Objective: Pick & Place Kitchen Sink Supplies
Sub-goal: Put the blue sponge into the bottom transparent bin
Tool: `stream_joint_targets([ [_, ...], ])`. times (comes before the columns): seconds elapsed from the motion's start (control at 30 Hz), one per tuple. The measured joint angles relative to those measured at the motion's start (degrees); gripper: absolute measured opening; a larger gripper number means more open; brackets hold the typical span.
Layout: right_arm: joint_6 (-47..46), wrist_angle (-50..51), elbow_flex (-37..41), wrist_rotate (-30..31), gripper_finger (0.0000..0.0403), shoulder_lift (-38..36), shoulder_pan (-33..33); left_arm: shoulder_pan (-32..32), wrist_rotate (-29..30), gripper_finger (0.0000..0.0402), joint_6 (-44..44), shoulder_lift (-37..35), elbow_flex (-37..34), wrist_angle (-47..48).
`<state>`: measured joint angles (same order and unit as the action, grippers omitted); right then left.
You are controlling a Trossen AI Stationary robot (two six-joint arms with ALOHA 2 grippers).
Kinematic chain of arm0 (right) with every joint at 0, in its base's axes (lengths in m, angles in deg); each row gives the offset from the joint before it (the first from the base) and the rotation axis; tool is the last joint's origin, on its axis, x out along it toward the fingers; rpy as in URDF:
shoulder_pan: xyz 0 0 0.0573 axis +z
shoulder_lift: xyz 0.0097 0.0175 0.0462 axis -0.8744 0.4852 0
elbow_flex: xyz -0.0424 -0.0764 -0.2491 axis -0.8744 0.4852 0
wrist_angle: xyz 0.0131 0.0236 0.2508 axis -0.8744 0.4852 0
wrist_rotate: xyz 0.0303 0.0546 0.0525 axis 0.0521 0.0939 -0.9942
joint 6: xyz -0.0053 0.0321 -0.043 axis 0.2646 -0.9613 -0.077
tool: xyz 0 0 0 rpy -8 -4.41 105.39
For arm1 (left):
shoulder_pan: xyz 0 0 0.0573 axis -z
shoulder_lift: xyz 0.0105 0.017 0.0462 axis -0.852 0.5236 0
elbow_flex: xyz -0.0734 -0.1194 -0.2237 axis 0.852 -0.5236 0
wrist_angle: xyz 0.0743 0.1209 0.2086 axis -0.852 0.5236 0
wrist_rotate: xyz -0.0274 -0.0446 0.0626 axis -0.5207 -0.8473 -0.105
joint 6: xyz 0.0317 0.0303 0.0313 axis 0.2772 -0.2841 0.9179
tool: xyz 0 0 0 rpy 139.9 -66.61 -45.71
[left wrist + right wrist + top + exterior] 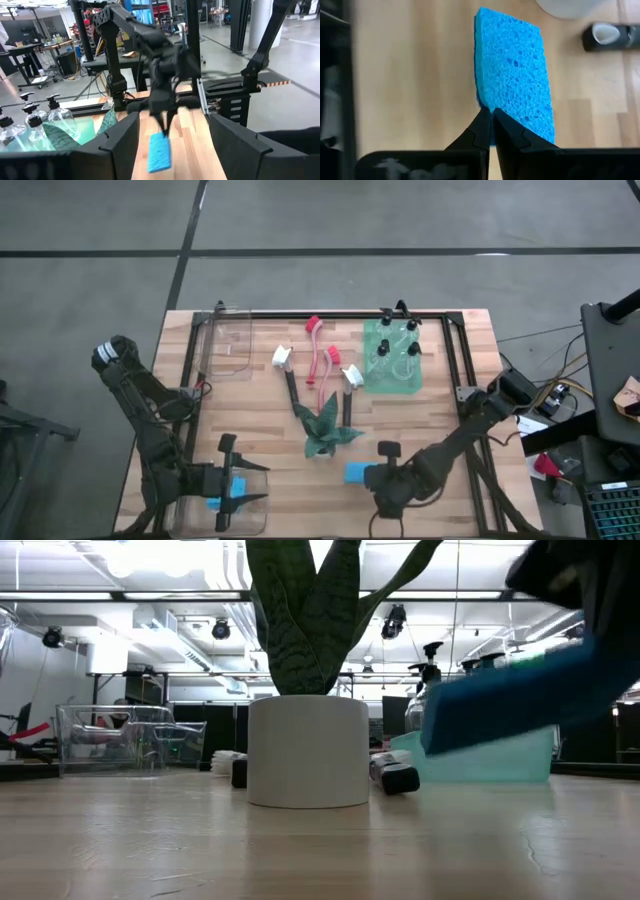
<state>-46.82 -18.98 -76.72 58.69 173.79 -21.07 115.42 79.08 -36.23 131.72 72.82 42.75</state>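
Note:
My right gripper (pixel 372 473) is near the table's near edge, right of the middle, shut on a blue sponge (pixel 515 70), which also shows in the low view (pixel 520 700). My left gripper (pixel 262 484) is open above a clear bin (pixel 255 520) at the near left, with a second blue sponge (pixel 214 503) lying inside. Dish brushes with white heads (pixel 283 360) and red heads (pixel 313 326) lie on the table's far half. Black-capped bottles (pixel 396 340) stand in a teal tray (pixel 400 383). My right gripper pinches the blue sponge between its two fingers at the end nearest the wrist (pixel 487 107), close to one long edge. The fingers come from above, pointing down. The sponge hangs below them (pixel 160 152), tilted and lifted clear of the table.
A potted plant (pixel 325 430) with spiky green leaves stands mid-table, just left of my right gripper; its white pot (pixel 308 750) stands near the middle of the low view. Another clear bin (pixel 228 345) sits at the far left. A dark frame (pixel 330 314) runs along the far edge.

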Motion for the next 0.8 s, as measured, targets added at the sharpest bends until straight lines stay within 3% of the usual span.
stream_joint_targets([
  [0.43,0.28,-1.76,-7.47,0.08,0.0011,-0.04,3.94,0.02,0.00,0.0234,0.18,0.02,-0.07,5.99],
  [0.8,8.87,-14.24,-10.75,0.70,0.0011,-0.04,4.01,-0.18,-3.26,0.0234,1.11,3.49,-2.95,6.54],
])
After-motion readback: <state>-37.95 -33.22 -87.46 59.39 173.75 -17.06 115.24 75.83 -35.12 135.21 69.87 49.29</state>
